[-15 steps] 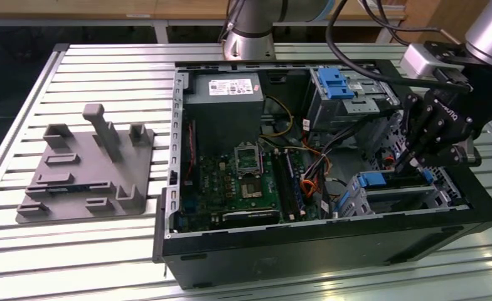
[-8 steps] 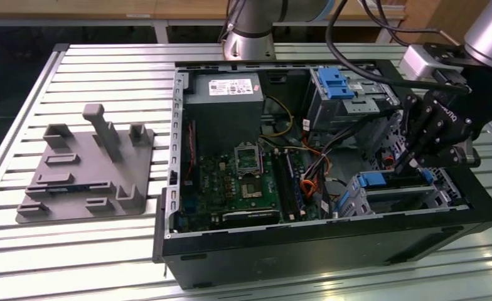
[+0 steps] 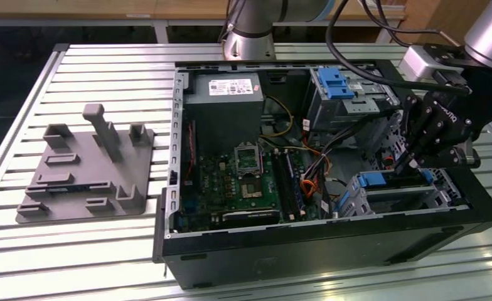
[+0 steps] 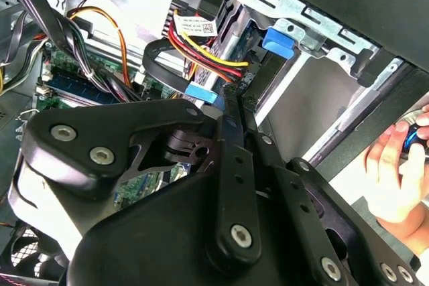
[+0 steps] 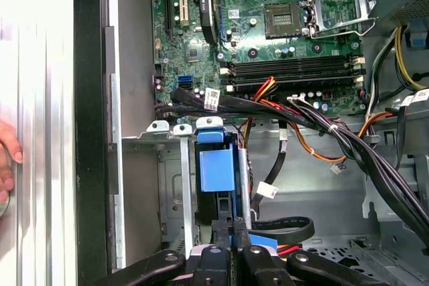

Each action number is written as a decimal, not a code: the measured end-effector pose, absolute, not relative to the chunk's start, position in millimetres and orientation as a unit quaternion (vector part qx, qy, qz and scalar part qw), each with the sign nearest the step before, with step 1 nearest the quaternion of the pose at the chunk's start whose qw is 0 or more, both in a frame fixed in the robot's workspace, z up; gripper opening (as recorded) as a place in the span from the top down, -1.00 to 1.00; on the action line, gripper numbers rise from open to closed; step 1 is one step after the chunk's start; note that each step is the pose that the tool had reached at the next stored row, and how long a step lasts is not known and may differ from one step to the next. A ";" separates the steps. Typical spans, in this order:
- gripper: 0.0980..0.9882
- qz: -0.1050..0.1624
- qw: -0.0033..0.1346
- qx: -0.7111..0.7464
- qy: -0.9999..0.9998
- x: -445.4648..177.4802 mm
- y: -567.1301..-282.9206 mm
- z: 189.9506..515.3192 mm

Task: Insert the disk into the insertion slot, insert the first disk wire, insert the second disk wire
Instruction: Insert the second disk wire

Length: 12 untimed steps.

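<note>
The disk (image 5: 216, 165), edged by its blue caddy, sits down inside the insertion slot (image 5: 169, 185), a silver metal cage in the near corner of the open computer case, at the exterior view's right. In the exterior view the disk's blue edge (image 3: 371, 182) shows in the slot (image 3: 401, 199). My gripper (image 3: 395, 170) hangs right over it, its black fingers (image 5: 241, 239) nearly shut. A blue connector (image 5: 263, 242) on a looped black wire (image 5: 295, 224) lies between the fingertips, also seen in the second wrist view (image 4: 201, 92). The fingers hold the connector.
A bundle of red, yellow and black wires (image 4: 201, 48) runs past the taller cage with a blue latch (image 3: 334, 83). The motherboard (image 3: 246, 182) fills part of the case floor. A grey fixture (image 3: 83, 172) lies on the table at the exterior view's left. A person's hand (image 4: 395, 159) rests outside the case wall.
</note>
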<state>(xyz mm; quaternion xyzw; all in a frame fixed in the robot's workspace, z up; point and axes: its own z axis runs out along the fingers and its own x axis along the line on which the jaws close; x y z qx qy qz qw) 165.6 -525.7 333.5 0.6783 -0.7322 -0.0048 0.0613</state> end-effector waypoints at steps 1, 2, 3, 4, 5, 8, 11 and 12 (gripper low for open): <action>0.90 -0.005 0.061 0.678 -0.732 165.6 -525.7 333.5; 0.90 -0.005 0.061 0.679 -0.732 165.6 -525.7 333.5; 0.90 -0.005 0.061 0.679 -0.732 165.6 -525.7 333.4; 0.90 -0.005 0.061 0.679 -0.732 165.6 -525.7 333.5; 0.90 -0.005 0.061 0.680 -0.731 165.6 -525.8 333.5; 0.90 -0.005 0.061 0.682 -0.728 165.6 -525.7 333.4; 0.90 -0.004 0.061 0.685 -0.726 165.6 -525.7 333.6; 0.90 -0.004 0.062 0.685 -0.726 165.6 -525.7 334.1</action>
